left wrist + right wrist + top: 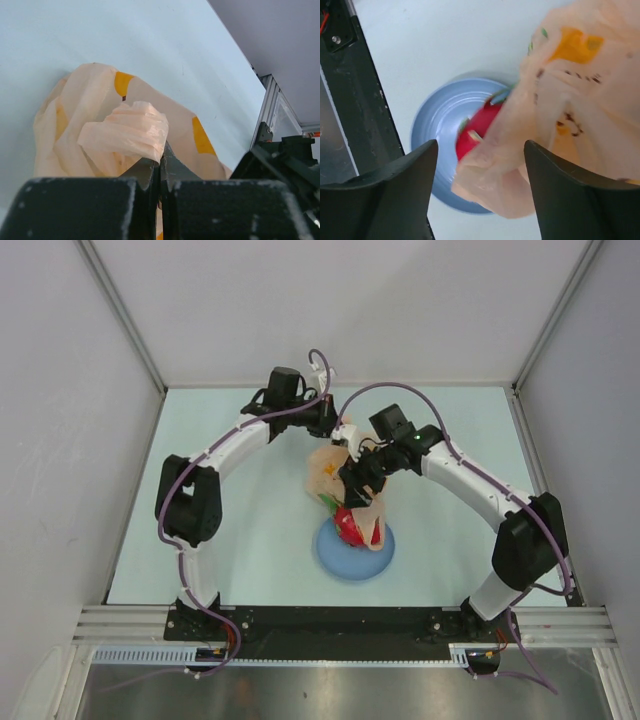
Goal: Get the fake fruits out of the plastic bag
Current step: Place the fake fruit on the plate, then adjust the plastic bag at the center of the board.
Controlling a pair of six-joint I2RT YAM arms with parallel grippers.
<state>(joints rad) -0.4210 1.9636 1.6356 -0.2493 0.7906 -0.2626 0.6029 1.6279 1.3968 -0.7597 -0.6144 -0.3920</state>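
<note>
Your left gripper (160, 167) pinches the bag (100, 115) just beyond the plate (335, 565). Your right gripper (480, 145) hangs with jaws spread above the plate, where the red fruit (476, 127) seems half out.

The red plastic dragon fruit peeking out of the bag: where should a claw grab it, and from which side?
Across the bare end of the red plastic dragon fruit, coming from above, over the round blue plate. Only that end sticks out of the thin peach-orange plastic bag; film drapes the rest, so a grip elsewhere would likely pinch bag.
</note>
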